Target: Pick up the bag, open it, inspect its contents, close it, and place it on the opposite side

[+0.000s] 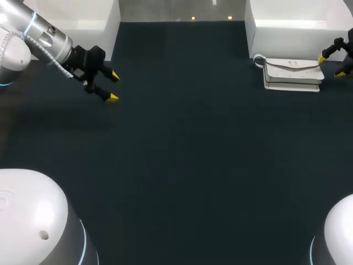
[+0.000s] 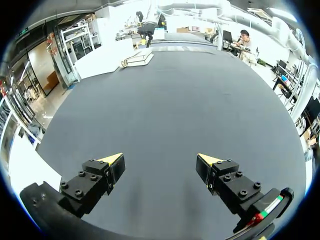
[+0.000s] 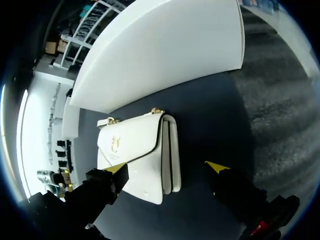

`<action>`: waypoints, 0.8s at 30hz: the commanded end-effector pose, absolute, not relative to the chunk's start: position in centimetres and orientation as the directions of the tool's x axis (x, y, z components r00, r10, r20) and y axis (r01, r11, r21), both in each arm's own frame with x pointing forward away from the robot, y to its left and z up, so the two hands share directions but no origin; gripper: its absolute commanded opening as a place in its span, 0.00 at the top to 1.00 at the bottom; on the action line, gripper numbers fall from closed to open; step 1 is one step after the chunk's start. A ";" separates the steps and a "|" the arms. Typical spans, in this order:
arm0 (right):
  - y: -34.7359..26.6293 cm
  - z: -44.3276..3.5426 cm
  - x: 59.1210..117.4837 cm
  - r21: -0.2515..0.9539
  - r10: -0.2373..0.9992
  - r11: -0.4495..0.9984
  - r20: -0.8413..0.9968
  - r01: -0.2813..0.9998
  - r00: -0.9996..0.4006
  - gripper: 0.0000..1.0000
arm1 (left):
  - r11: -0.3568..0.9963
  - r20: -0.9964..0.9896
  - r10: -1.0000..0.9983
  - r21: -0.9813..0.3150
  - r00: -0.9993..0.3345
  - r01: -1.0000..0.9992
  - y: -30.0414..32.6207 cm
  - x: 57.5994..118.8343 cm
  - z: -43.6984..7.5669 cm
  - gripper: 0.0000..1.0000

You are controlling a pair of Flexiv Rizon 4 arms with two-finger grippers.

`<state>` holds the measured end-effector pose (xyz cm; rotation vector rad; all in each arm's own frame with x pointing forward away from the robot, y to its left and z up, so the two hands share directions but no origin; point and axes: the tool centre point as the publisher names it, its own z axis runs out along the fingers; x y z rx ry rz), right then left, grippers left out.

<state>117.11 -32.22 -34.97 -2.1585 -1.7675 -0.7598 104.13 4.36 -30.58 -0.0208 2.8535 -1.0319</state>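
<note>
- The right arm [image 1: 343,51] is being cut off by the edge of the head view. Only its black fingers and yellow tips are being shown there, just beside the end of the bag [image 1: 292,74] away from the strap [image 1: 259,58].
- Whether a fingertip is touching the bag cannot be told. In the right wrist view one finger [image 3: 107,182] is being seen overlapping the bag's corner.
- The right jaws are being held spread, with the bag lying flat ahead of them and partly between them, not pinched.
- The bag is being carried by the bench [image 1: 182,154] at its far right, flap shut, just beside a white box [image 1: 298,27].
- The flap's emblem is being shown too small to make out.
- The left arm [image 1: 44,38] is being held at the far left, well apart from the bag, its wrist angled down.
- The left jaws are being held spread wide above the bench.
</note>
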 end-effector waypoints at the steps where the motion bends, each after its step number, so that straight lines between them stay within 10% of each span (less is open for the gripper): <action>1: -32.2 -35.3 118.2 -0.044 0.831 -0.112 0.544 0.993 0.118 0.03 | 0.768 -0.097 -0.049 -0.640 -0.994 0.025 4.4 104.2 -30.7 0.00; 10: -31.4 -35.4 118.2 -0.055 0.836 -0.083 0.539 0.995 0.099 1.00 | 0.768 -0.097 -0.049 -0.640 -0.994 0.025 4.4 104.2 -30.7 0.00; 24: -30.0 -34.0 117.0 -0.028 0.876 -0.019 0.482 0.999 0.030 1.00 | 0.768 -0.097 -0.049 -0.640 -0.994 0.025 4.4 104.2 -30.7 0.00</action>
